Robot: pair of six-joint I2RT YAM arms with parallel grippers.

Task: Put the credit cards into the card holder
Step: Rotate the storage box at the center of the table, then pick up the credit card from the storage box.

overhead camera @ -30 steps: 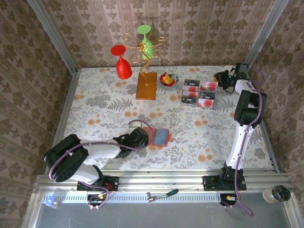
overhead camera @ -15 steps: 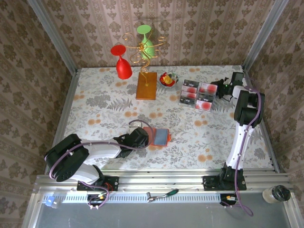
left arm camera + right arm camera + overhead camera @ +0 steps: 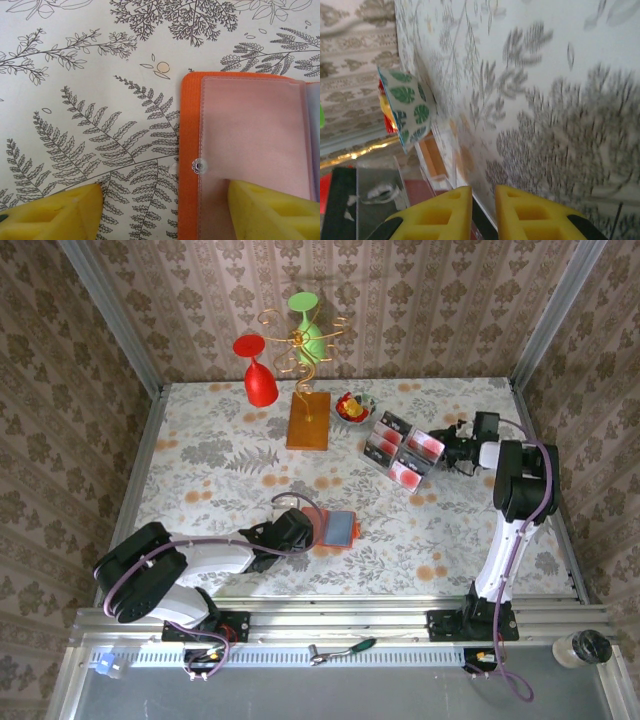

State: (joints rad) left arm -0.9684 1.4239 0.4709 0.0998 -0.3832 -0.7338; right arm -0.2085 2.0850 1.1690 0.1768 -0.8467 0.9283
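The credit cards [image 3: 402, 450], some dark and some pinkish with red spots, lie in a clear tray [image 3: 440, 453] turned at an angle at the back right. My right gripper [image 3: 456, 448] is at the tray's right edge. In the right wrist view its fingers [image 3: 483, 192] are nearly together, with the tray's thin edge between them. The card holder [image 3: 337, 529] lies open at the near middle, orange with a clear pinkish pocket [image 3: 255, 140]. My left gripper [image 3: 165, 192] is open astride its left edge, with one finger on the pocket and the other on the cloth.
A small leaf-patterned bowl [image 3: 353, 407] of red and yellow pieces stands just left of the cards and appears again [image 3: 410, 107]. An orange-brown block [image 3: 308, 420] carries a gold wire stand with a red glass [image 3: 258, 380] and a green glass [image 3: 308, 325]. Wallpapered walls enclose the table.
The right gripper moved left and nearer from the back right corner. The tray of cards slid toward the table's middle and rotated with it. The left arm and card holder stayed still.
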